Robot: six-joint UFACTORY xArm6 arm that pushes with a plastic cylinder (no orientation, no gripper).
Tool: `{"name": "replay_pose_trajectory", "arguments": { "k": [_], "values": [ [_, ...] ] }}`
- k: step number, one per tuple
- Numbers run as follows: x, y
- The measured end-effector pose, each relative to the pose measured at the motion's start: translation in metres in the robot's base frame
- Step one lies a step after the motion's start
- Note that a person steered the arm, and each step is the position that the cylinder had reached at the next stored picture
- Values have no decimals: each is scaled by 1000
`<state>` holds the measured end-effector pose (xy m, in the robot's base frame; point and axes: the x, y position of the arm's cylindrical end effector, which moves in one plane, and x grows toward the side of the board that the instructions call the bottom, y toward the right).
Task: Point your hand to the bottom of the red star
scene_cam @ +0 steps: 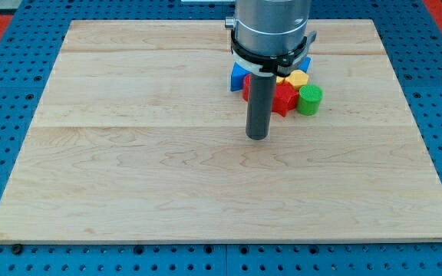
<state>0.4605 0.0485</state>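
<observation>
1. My tip [258,137] rests on the pale wooden board [129,192]; a bare rod, it has no pincer and holds nothing.
2. Just beyond it, the red plastic star [284,98] looks light, rigid, easily nudged; approach its lower edge.
3. A green cylinder [309,100], a yellow block [296,78] and a blue block [239,75] crowd it.

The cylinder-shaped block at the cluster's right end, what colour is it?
Green; the green cylinder shows clearly in the camera view.

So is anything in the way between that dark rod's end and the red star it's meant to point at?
Nothing visible. My tip sits on bare board just toward the view's bottom-left of the red star, with no block between them. The green block lies at the star's right.
</observation>
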Motion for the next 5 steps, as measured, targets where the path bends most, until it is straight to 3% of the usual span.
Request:
{"name": "replay_pose_trajectory", "arguments": {
  "k": [5],
  "values": [
    [0, 11]
  ]
}}
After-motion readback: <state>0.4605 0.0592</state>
